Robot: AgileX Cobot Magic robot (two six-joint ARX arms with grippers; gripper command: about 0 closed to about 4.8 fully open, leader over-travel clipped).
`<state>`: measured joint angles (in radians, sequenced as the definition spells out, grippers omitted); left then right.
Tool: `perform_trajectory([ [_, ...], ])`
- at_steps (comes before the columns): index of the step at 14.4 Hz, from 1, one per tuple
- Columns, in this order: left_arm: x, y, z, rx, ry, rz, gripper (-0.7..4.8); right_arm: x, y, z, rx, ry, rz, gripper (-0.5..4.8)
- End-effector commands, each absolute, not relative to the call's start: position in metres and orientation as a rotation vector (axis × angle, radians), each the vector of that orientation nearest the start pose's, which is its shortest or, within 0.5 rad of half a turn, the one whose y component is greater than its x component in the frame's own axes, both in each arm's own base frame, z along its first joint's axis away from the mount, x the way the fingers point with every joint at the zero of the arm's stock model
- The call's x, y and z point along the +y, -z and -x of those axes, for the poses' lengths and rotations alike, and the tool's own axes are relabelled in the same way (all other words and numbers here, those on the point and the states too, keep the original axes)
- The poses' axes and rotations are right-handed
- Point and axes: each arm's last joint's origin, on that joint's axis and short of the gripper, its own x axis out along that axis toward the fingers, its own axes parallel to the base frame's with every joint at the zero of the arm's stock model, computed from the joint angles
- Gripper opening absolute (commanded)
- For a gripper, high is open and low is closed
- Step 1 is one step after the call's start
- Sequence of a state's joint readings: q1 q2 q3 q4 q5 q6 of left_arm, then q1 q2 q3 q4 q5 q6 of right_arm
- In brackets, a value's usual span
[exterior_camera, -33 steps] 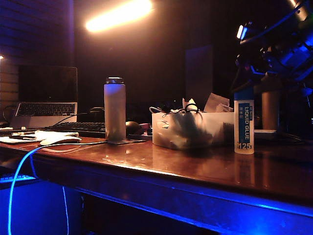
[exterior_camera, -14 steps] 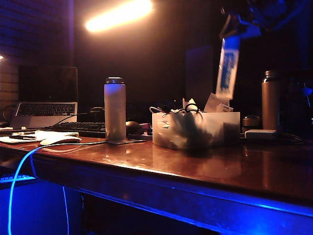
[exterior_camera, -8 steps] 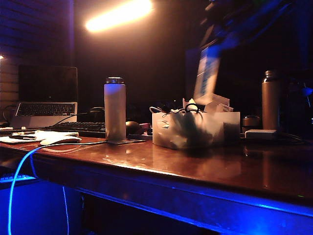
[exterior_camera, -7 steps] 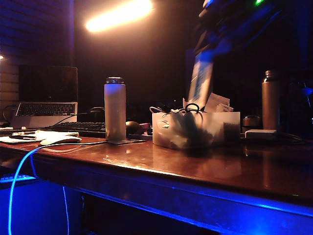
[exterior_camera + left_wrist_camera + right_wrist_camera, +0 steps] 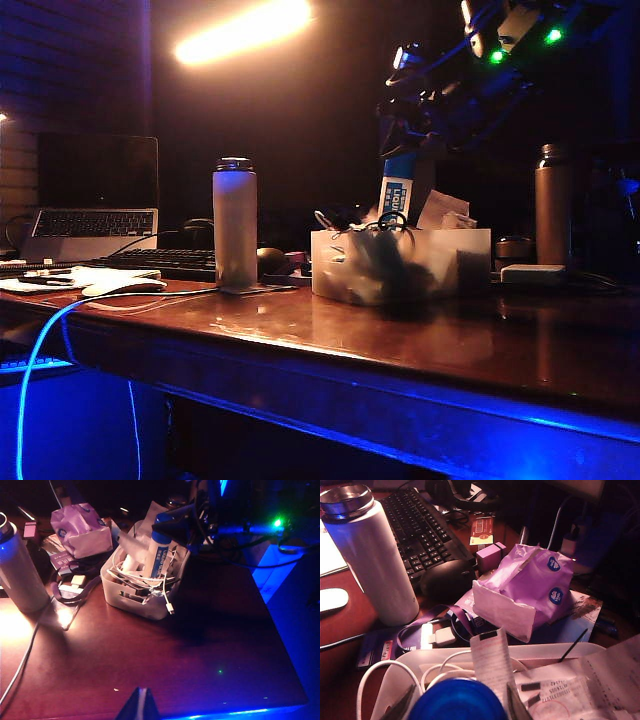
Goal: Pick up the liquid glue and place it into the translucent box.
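The liquid glue (image 5: 397,189), a slim white bottle with a blue cap and label, stands nearly upright with its lower part inside the translucent box (image 5: 400,262). My right gripper (image 5: 406,148) is shut on the bottle's top, directly above the box. In the right wrist view the blue cap (image 5: 459,702) fills the space between the two dark fingers (image 5: 402,705), with the box rim (image 5: 445,655), white cables and paper slips beyond. The left wrist view shows the glue (image 5: 160,555) among cables in the box (image 5: 145,605). My left gripper (image 5: 142,692) hovers shut over the table's near edge, holding nothing.
A tall white flask (image 5: 235,225) stands left of the box and a brown bottle (image 5: 553,205) to its right. A laptop (image 5: 95,200), keyboard (image 5: 165,262), mouse (image 5: 445,577) and purple tissue pack (image 5: 530,590) lie behind. A blue cable hangs off the front-left edge.
The right arm has carried the glue from the table at the right, up and leftward, until its lower end sits in the box. The left arm has not moved.
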<state>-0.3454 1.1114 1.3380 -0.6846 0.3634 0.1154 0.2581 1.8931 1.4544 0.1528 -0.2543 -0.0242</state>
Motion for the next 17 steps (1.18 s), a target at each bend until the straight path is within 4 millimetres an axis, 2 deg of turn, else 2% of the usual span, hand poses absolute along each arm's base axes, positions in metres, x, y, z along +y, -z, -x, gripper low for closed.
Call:
perform_trajectory([
  [1,-0.082,-0.415,-0.197,0.406,0.727,-0.104,-0.05,0.120,-0.283,-0.427,0.244,-0.502,0.031,4.12],
  [4,-0.082,-0.415,-0.197,0.406,0.732,-0.103,-0.05,0.117,-0.290,-0.421,0.269,-0.495,0.032,4.09],
  [8,-0.083,-0.415,-0.196,0.405,0.749,-0.099,-0.05,0.108,-0.326,-0.402,0.192,-0.394,0.135,4.09],
  [11,-0.082,-0.415,-0.196,0.406,0.749,-0.099,-0.05,0.103,-0.347,-0.390,0.148,-0.356,0.143,4.09],
  [12,-0.083,-0.415,-0.196,0.406,0.755,-0.098,-0.05,0.102,-0.350,-0.386,0.164,-0.340,0.146,3.88],
  [13,-0.083,-0.415,-0.195,0.404,0.785,-0.090,-0.05,0.100,-0.350,-0.381,0.205,-0.330,0.150,2.74],
  [14,-0.084,-0.416,-0.195,0.402,0.812,-0.084,-0.05,0.099,-0.348,-0.376,0.267,-0.329,0.156,0.81],
  [15,-0.084,-0.416,-0.194,0.401,0.828,-0.081,-0.05,0.097,-0.345,-0.371,0.338,-0.325,0.164,0.00],
  [17,-0.084,-0.416,-0.194,0.397,0.837,-0.084,-0.05,0.094,-0.338,-0.359,0.482,-0.328,0.178,-0.05],
])
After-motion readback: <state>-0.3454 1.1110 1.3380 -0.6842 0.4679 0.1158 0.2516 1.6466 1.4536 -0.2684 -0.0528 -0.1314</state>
